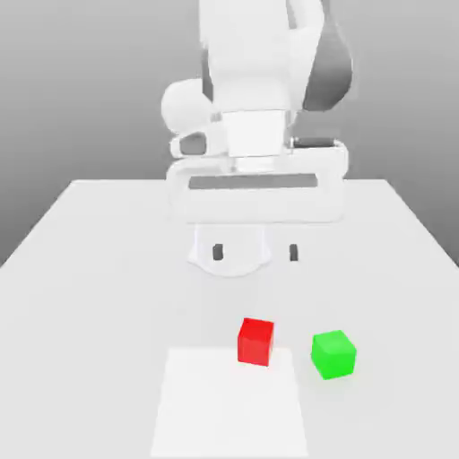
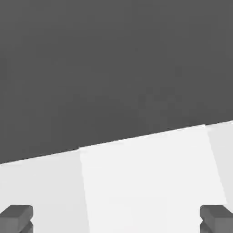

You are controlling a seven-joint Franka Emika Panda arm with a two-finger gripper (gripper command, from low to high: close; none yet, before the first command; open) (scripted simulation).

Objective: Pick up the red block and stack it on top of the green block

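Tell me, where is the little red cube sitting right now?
In the exterior view, the red block sits on the white table, at the far edge of a brighter square patch. The green block is just to its right in that view, not touching.

The arm (image 1: 260,81) is cut off by the upper edge of the exterior view. The brighter patch (image 1: 229,403) on the table (image 1: 90,251) runs past that view's lower edge. In the hand view, both fingertips (image 2: 16,217) are cropped at the frame border.
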